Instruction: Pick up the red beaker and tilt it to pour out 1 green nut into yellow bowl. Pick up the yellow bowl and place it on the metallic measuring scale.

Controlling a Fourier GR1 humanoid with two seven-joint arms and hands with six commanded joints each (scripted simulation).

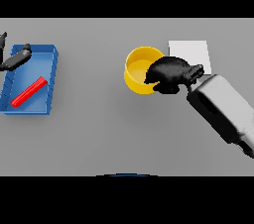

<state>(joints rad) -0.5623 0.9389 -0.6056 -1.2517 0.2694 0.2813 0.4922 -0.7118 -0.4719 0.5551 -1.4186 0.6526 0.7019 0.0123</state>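
Blue tray (pixel 49 55): I see it at the far left of the grey table (pixel 99 129), a shallow rectangular tray, well apart from everything on the right side.
Red beaker (pixel 29 92): it lies on its side inside the blue tray, running diagonally from the lower left towards the upper right. I cannot make out any green nut in or near it.
Yellow bowl (pixel 136 69): it stands upright near the middle of the table, slightly right of centre, its opening facing up. The inside that I can see looks plain yellow; the right part of the rim is covered by my right hand.
Metallic measuring scale (pixel 191 52): a pale square plate just behind and to the right of the bowl. Its lower left corner is hidden behind the right hand, so I cannot tell whether bowl and scale touch.
In the way: the right hand and forearm cover the gap between bowl and scale; the stretch of table between tray and bowl holds nothing that I can see.
Right hand (pixel 171 74): it reaches in from the lower right on a white and grey forearm, sitting at the bowl's right rim with fingers curled over the edge, gripping the bowl.
Left hand (pixel 17 58): it shows at the left edge over the tray's upper left corner, fingers extended and relaxed, holding nothing, clear of the beaker.
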